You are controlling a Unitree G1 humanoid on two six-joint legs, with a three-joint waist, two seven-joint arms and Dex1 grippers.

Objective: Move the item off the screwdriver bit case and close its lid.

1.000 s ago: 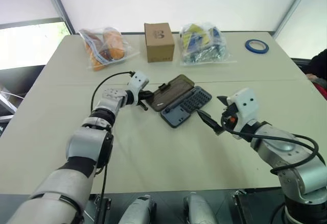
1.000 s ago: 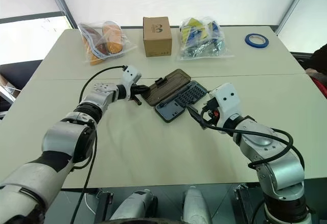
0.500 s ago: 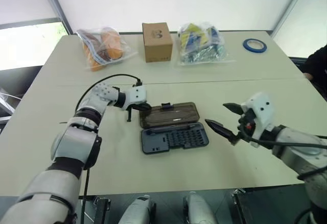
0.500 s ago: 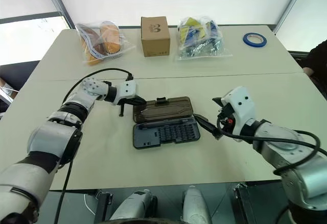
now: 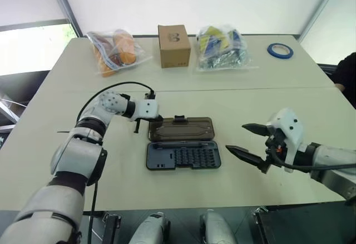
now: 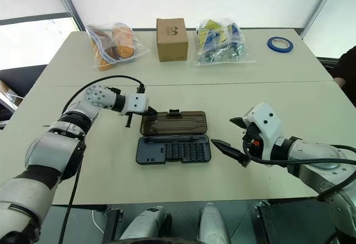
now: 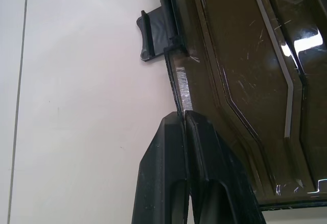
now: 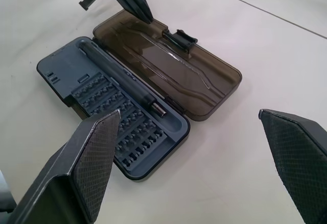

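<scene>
From the head, the screwdriver bit case is lying open near the middle of the table, its lid folded flat on the far side. Bare tabletop is stretching on every side of it. The left gripper is sitting at the lid's left end, fingers pressed together; the right gripper is hovering spread wide, apart from the case's right end. Along the far edge are sitting a cardboard box, two filled plastic bags and a roll of blue tape.

From the left wrist, the closed fingertips are touching the lid's rim beside the latch tab.

From the right wrist, rows of bits are filling the case's base.
</scene>
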